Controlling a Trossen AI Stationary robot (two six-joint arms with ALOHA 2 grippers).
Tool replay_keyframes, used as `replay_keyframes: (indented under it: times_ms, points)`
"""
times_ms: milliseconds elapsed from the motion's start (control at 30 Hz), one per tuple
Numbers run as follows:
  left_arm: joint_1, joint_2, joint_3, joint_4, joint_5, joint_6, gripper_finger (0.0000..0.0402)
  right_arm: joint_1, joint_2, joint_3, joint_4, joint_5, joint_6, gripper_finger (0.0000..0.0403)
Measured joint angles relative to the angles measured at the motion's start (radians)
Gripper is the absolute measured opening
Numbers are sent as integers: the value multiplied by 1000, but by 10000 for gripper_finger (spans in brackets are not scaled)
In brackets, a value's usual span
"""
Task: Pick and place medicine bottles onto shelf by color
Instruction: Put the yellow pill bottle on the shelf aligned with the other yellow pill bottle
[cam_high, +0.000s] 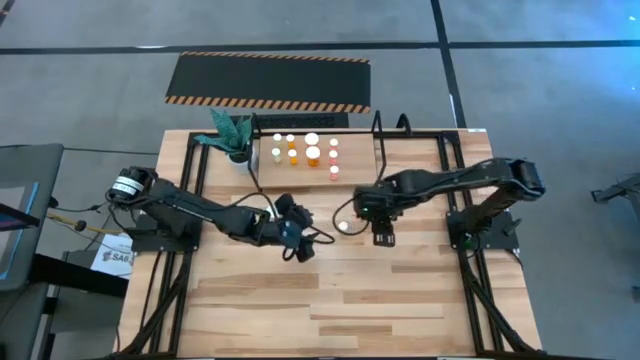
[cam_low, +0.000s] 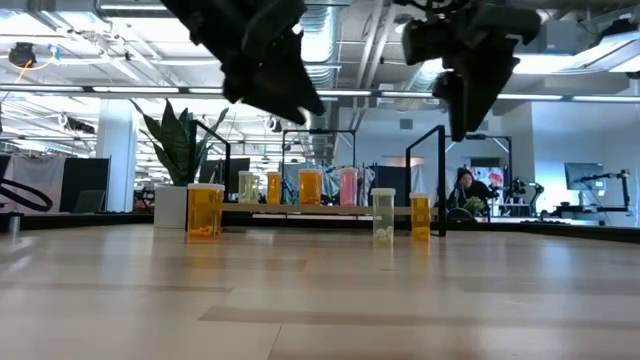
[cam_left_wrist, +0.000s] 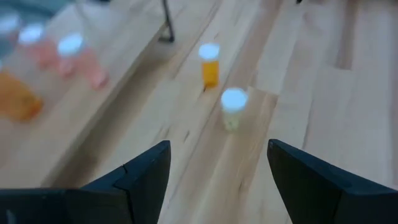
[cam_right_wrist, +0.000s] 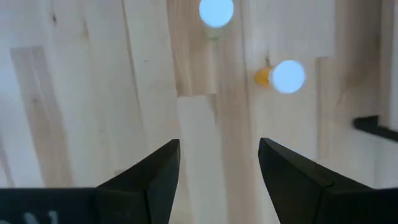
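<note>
Shelf (cam_high: 300, 168): light wood board w/ thin black hoop uprights, at table's far edge. On it a row of white-capped bottles (cam_high: 312, 153), upright: pale yellow, orange, pink. Three loose on table, upright: big orange (cam_low: 205, 210), pale yellow (cam_low: 382, 218), small orange (cam_low: 419, 217) just beside it.

Two arms with one hand each, left (cam_high: 296, 238) and right (cam_high: 384, 236), one shelf (cam_high: 355, 158), one plant (cam_high: 233, 134), one striped mat (cam_high: 268, 81), and about ten medicine bottles (cam_high: 313, 154).
</note>
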Motion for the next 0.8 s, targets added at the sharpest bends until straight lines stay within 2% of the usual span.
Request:
replay_keyframes:
  times_ms: [233, 300, 467, 633, 800]
  points:
    - [6, 47, 3, 178, 119, 212, 254, 70, -105, -174, 88, -1, 178, 240]
    - [5, 63, -2, 194, 125, 267, 254, 98, -129, -213, 93, -1, 220, 240]
    - [12, 140, 0, 356, 121, 352, 254, 181, -199, -295, 130, 20, 278, 240]
    - [23, 167, 0, 395, 113, 392, 254, 241, -321, -382, 203, 169, 287, 240]
    - [44, 167, 0, 397, 118, 383, 254, 261, -494, -530, 373, 329, 289, 240]
